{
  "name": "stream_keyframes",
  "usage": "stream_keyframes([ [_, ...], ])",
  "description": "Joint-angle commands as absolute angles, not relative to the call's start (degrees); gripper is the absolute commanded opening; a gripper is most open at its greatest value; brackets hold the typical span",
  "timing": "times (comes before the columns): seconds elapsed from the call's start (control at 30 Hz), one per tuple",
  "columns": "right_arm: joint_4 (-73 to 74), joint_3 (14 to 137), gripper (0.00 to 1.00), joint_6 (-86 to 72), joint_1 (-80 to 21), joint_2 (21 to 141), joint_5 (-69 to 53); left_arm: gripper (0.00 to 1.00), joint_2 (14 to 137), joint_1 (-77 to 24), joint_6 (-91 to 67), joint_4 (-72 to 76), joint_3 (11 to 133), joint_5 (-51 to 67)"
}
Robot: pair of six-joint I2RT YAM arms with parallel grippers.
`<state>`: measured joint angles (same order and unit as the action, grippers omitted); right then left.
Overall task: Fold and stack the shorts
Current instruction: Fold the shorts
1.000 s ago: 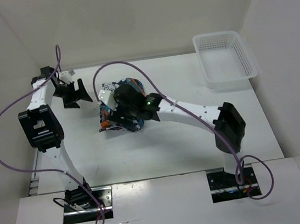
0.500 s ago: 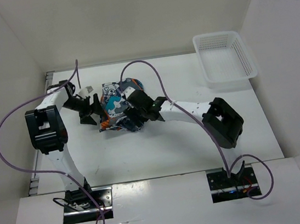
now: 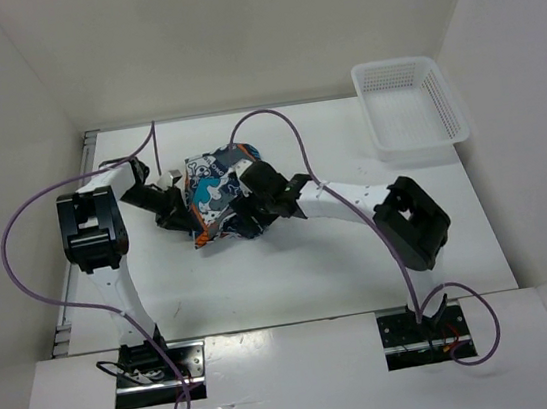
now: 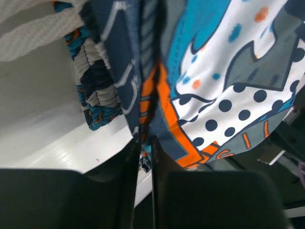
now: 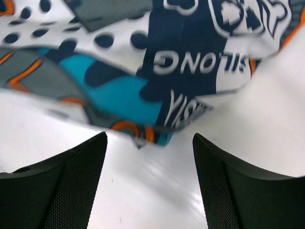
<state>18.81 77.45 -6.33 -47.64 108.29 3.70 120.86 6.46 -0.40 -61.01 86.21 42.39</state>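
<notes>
You have the shorts (image 3: pixel 214 194) bunched in a loose heap on the bench (image 3: pixel 293 273), a little left of the middle and nearer the far edge than the near edge. Your left gripper (image 4: pixel 145 160) meets the heap from its left side. Its fingers are almost together and pinch a folded edge of the cloth where an orange stripe runs down. Your right gripper (image 5: pixel 149 138) is at the right side of the heap, fingers spread wide, with only bare bench between them. A hem with white lettering lies just beyond its fingertips. From overhead you cannot tell whether that gripper touches the cloth. The white mesh basket (image 3: pixel 411 111) stands in the far right corner of the bench, well apart from the shorts and from both arms.
</notes>
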Motion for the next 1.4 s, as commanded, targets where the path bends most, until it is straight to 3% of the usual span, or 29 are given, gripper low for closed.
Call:
stream_keyframes([
  [0.0,15.39,74.19,0.77,-7.11,-48.51,101.25,2.45,0.17,121.99,6.59,0.0,-63.37,86.13,45.7],
  [0.07,14.86,72.43,0.77,-8.61,-48.52,102.3,5.88,0.12,121.99,6.59,0.0,-63.37,86.66,46.23],
  [0.23,9.06,69.61,0.77,-4.5,-48.52,106.34,13.27,0.1,121.99,6.59,0.0,-63.37,86.13,46.23],
  [0.5,8.53,71.63,0.75,-4.74,-48.52,109.24,7.65,0.0,121.99,6.59,0.0,-63.37,86.13,46.23],
  [0.57,8.0,72.25,0.7,-5.45,-48.52,109.94,9.05,0.0,121.99,6.59,0.0,-63.37,86.13,46.23],
  [0.67,8.0,72.95,0.45,-8.95,-47.81,111.97,10.98,0.0,121.99,7.21,0.0,-63.89,86.13,46.23],
  [0.7,8.0,72.95,0.21,-8.96,-47.29,111.97,12.29,0.0,121.99,7.21,0.0,-63.9,86.13,46.23],
  [0.77,8.0,72.95,0.0,-7.83,-47.29,112.68,13.62,0.0,121.99,8.69,0.0,-65.12,86.75,44.57],
  [1.1,9.49,63.99,0.0,2.0,-43.24,100.74,18.28,0.0,121.9,12.83,0.0,-65.74,87.97,35.34],
  [1.27,9.66,59.33,0.0,4.04,-43.24,96.16,11.62,0.0,121.2,10.21,0.0,-65.74,87.37,34.1],
  [1.3,9.67,58.8,0.05,5.7,-44.11,95.63,9.86,0.0,121.2,9.59,0.0,-65.74,87.36,34.1],
  [1.33,10.19,58.8,0.2,6.58,-44.9,95.63,6.36,0.0,121.81,8.97,0.0,-65.74,86.75,34.1],
  [1.37,10.89,58.8,0.43,7.46,-44.91,94.93,4.76,0.04,121.82,8.96,0.0,-65.74,86.23,34.71],
])
